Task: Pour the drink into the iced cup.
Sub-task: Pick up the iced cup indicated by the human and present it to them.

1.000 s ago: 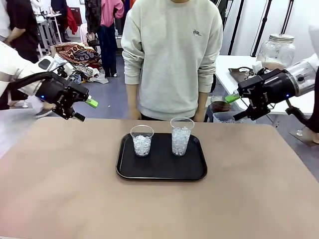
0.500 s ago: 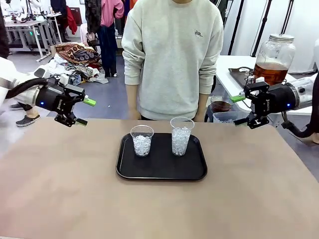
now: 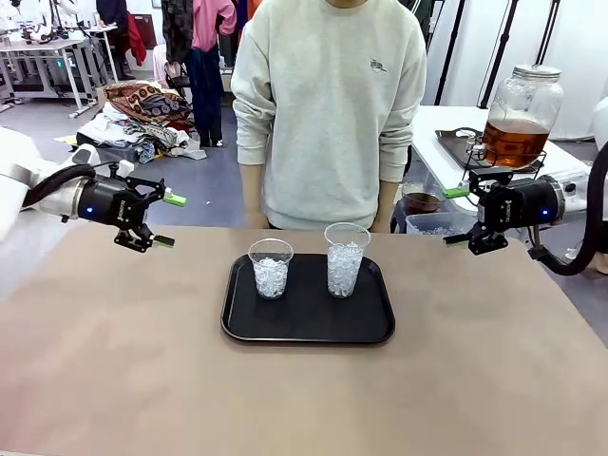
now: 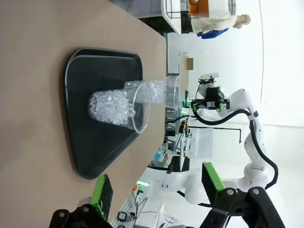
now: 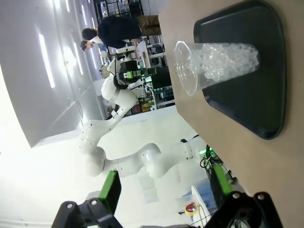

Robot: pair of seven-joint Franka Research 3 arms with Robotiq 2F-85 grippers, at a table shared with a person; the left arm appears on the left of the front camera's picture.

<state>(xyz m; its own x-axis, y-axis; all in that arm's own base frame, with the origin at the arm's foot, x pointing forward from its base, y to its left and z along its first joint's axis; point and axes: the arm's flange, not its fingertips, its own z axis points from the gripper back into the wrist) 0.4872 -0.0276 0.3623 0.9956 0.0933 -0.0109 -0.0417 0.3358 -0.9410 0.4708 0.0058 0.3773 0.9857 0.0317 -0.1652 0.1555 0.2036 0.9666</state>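
Two clear cups of ice stand on a black tray (image 3: pixel 307 331) in the middle of the table: a short cup (image 3: pixel 271 269) on the left and a taller cup (image 3: pixel 345 258) on the right. The drink (image 3: pixel 514 142), an amber liquid, fills the lower part of a large glass jar (image 3: pixel 525 95) with a metal lid on a side table at the far right. My left gripper (image 3: pixel 169 220) hovers open over the table's far left edge. My right gripper (image 3: pixel 454 217) hovers open at the far right edge, below the jar. Both are empty.
A person in a pale sweatshirt (image 3: pixel 328 104) stands at the far side behind the tray. A small bowl of dark liquid (image 3: pixel 420 201) sits beside the person, off the table. The left wrist view shows the short cup (image 4: pixel 118 107) and the tray (image 4: pixel 80 76); the right wrist view shows the taller cup (image 5: pixel 213 61).
Both arms have dropped lower and tilted, and both grippers have stayed open. The right arm no longer covers the jar, so the drink now shows.
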